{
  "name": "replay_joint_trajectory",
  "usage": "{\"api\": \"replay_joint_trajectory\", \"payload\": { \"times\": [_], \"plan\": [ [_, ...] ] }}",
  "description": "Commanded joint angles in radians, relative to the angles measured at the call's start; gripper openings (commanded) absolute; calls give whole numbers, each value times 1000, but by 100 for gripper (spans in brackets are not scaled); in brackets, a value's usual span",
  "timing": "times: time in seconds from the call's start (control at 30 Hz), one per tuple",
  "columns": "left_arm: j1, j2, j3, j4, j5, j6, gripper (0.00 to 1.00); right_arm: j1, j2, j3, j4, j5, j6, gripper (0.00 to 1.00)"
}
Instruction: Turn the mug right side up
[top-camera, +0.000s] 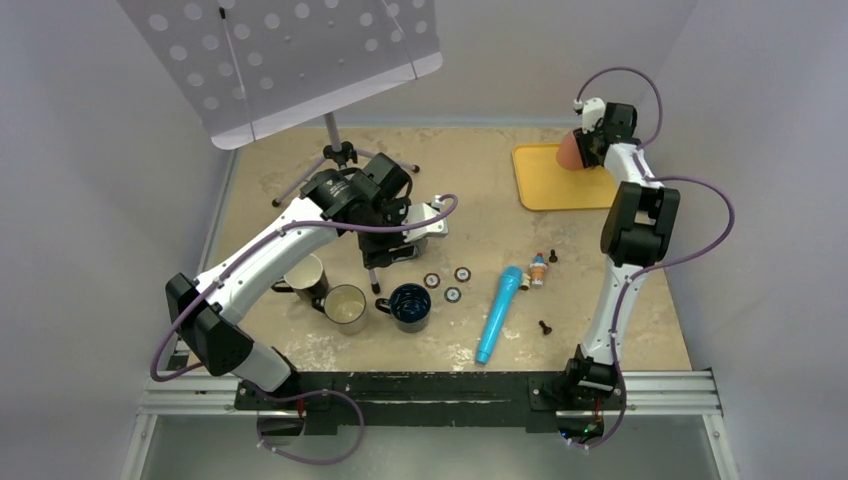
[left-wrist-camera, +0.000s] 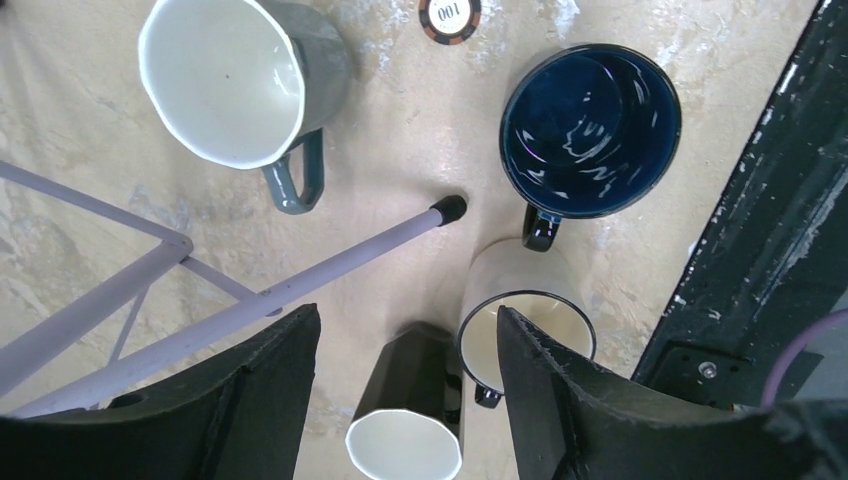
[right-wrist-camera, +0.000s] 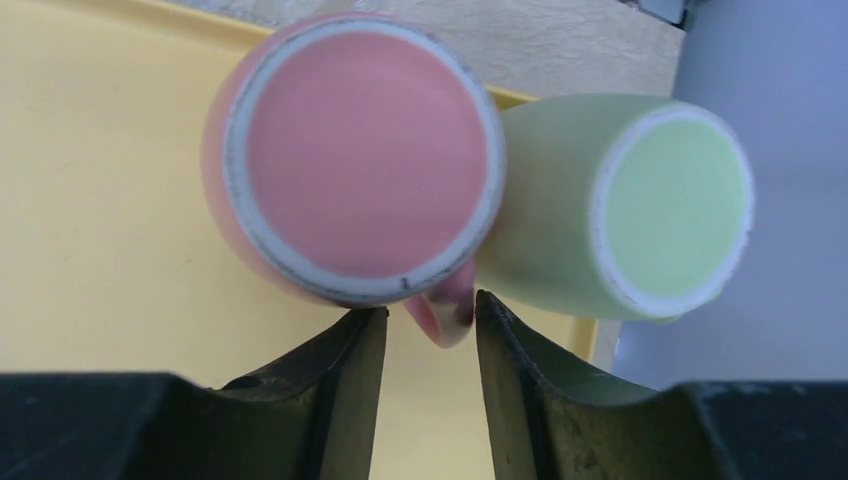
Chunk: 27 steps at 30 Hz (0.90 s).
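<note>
We see the pink mug (right-wrist-camera: 365, 160) sitting upside down on the yellow tray (right-wrist-camera: 90, 200), close to the tray's far edge. Its mouth is down on the tray and its flat bottom faces up at the wrist camera, so its long line runs straight up and down. Its handle (right-wrist-camera: 452, 312) sticks out sideways, toward the right gripper (right-wrist-camera: 428, 314).

A green mug (right-wrist-camera: 560, 220) is bottom-up too, and it touches the pink mug's side, out by the tray's edge.

The right gripper hangs over the tray, and its two fingers are only a little way apart. The handle sits in the gap between them. One finger looks right against the handle, but on the other side we see a thin strip of tray - so the fingers are not pinching it.

The left gripper (left-wrist-camera: 405, 315) is well apart from the tray, off to the tray's left in the top view. Its fingers are spread wide and hold nothing. Below it stand other mugs with their mouths up - one is a blue mug (left-wrist-camera: 590, 130).
</note>
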Motion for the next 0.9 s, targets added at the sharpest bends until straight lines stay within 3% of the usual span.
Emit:
{"api": "replay_joint_trajectory", "payload": {
  "times": [0.0, 0.2, 0.4, 0.47, 0.53, 0.57, 0.6, 0.73, 0.87],
  "plan": [
    [5, -9, 2, 55, -40, 12, 69, 18, -14, 54, -71, -127, -53, 39],
    [5, -14, -4, 43, -2, 14, 69, 22, -74, -41, 17, -203, -38, 37],
    [5, -13, -5, 42, -10, 8, 69, 23, 68, 142, -94, -161, 5, 40],
    [4, -14, -1, 40, -8, 7, 69, 23, 92, 165, -112, -124, 16, 29],
    [4, -14, 7, 32, -1, 0, 69, 22, 81, 150, -101, -107, 21, 11],
    [5, -15, 13, 27, 5, -3, 69, 23, 63, 132, -86, -100, 26, 2],
    [5, -16, 21, 19, 18, -9, 69, 22, 41, 114, -80, -92, 33, 0],
    [5, -45, 68, -18, 136, -35, 69, 30, -136, 15, -23, -162, 79, 0],
    [5, -106, 119, 12, 279, -126, 70, 57, -445, -198, 157, -219, 222, 0]
  ]
}}
